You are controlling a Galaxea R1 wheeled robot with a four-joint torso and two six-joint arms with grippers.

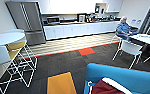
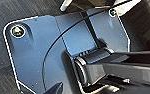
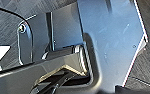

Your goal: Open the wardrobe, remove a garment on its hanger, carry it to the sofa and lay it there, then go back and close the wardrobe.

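The bright blue sofa (image 1: 123, 75) fills the lower right of the head view, close in front of me. The garment (image 1: 104, 88), maroon with a white sleeve, lies on its seat against the back. Something small and white, perhaps the hanger, pokes out at the garment's left end (image 1: 90, 84). Both wrist views look down on my own dark base plate, with grey carpet (image 2: 1, 15) around it.
An orange panel (image 1: 61, 83) lies low, left of the sofa. A round white table (image 1: 4, 38) with yellow-seated wire stools (image 1: 16, 53) stands at left. A person (image 1: 123, 28) sits at right by a table (image 1: 147, 38) and white chairs (image 1: 131, 48). Fridge (image 1: 28, 21) and kitchen counter (image 1: 78, 28) stand behind.
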